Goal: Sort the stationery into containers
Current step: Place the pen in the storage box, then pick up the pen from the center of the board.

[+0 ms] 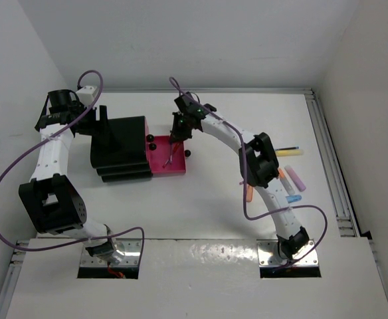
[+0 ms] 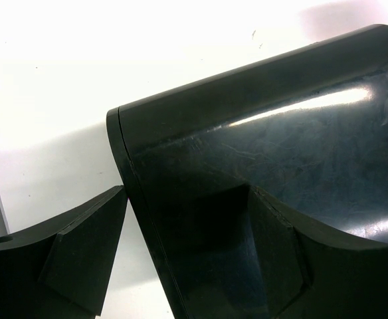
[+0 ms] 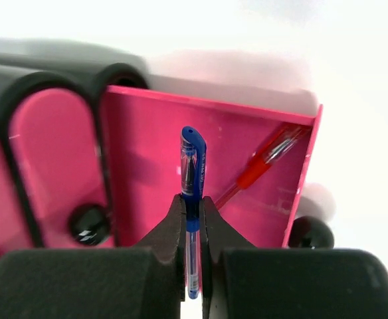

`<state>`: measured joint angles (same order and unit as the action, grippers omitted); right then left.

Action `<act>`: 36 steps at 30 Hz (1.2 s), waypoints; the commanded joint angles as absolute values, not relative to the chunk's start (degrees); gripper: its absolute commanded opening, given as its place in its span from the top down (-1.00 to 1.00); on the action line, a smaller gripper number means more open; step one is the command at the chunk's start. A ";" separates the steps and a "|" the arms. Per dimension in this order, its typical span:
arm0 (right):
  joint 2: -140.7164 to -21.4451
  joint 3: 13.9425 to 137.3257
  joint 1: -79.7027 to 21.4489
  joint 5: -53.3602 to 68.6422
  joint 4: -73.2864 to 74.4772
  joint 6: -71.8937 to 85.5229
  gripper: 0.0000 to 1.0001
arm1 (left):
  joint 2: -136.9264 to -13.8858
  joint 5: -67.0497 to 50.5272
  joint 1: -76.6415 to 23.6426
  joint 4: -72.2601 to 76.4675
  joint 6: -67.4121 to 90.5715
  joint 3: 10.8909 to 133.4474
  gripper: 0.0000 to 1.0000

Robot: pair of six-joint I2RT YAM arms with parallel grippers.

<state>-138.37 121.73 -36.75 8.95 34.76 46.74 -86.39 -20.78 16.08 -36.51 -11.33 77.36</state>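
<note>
My right gripper [image 3: 193,206] is shut on a slim blue pen [image 3: 193,173], which it holds upright over the open pink drawer [image 3: 147,146]. A red pen [image 3: 264,165] lies slantwise inside that drawer. In the top view the right gripper [image 1: 179,135] hangs over the drawer [image 1: 159,164], pulled out of the black stepped box [image 1: 121,149]. My left gripper [image 1: 103,121] stands open at the box's back. It straddles the box's edge [image 2: 124,173], with one finger [image 2: 81,259] outside and the other [image 2: 280,259] over the top.
Loose stationery lies on the table to the right: a yellow marker [image 1: 288,152], a pink highlighter [image 1: 296,178], a light-blue one [image 1: 293,197] and an orange one [image 1: 250,194] beside the right arm. Two closed drawers [image 3: 54,153] with black knobs [image 3: 88,224] sit left of the open one.
</note>
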 commanded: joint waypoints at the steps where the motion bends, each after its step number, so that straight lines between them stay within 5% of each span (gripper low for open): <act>1: -139.22 123.84 -36.83 8.35 33.58 47.73 0.87 | -87.10 -18.19 15.91 -40.78 -12.92 74.97 -0.58; 6: -138.26 123.66 -36.83 10.02 35.07 47.72 0.19 | -87.10 -18.19 16.08 -40.96 -12.83 74.88 -0.58; 8: -136.15 123.05 -36.56 10.11 35.77 47.29 0.10 | -87.19 -18.19 15.91 -40.87 -12.74 75.06 -0.58; 13: -128.86 119.37 -34.37 10.37 37.00 45.00 0.20 | -87.80 -18.63 15.91 -41.04 -12.39 76.11 -0.58; 20: -111.74 98.12 -22.08 5.72 44.38 45.00 0.38 | -87.10 -18.81 15.91 -40.87 -12.30 75.77 -0.58; 26: -104.95 79.30 -10.38 3.52 50.35 48.16 0.16 | -86.14 -18.72 15.47 -40.78 -12.30 75.06 -0.58; 36: -104.41 70.14 -6.95 2.55 50.98 48.08 -0.05 | -85.61 -18.02 15.29 -41.31 -12.57 75.06 -0.58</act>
